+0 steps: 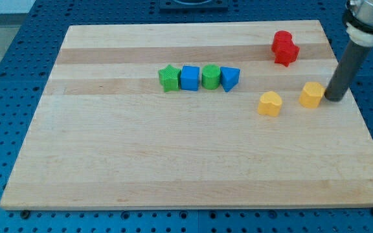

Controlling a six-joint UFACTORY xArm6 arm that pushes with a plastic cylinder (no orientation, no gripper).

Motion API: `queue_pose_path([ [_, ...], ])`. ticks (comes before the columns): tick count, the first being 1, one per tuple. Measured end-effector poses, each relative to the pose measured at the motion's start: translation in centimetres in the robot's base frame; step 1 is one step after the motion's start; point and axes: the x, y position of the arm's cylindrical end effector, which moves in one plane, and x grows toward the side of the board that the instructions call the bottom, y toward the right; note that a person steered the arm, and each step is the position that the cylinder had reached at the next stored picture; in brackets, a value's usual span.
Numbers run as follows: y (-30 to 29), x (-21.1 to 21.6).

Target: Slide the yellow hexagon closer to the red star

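Observation:
The yellow hexagon (312, 94) lies near the board's right side. The red star (287, 54) lies above it and a little to the left, touching another red block (281, 39) just above it. My tip (334, 99) rests on the board right beside the hexagon's right edge, touching it or nearly so. A yellow heart (270, 103) lies to the left of the hexagon.
A row of blocks sits in the upper middle: green star (168, 78), blue cube (190, 77), green cylinder (210, 76), blue triangle (230, 78). The wooden board's right edge (355, 97) is close to the tip's right.

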Motion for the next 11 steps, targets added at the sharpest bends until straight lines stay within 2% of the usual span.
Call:
queue_pose_path([
  [1, -0.9, 3.2],
  [2, -2.8, 3.6],
  [7, -4.1, -1.5],
  [11, -7.5, -2.6],
])
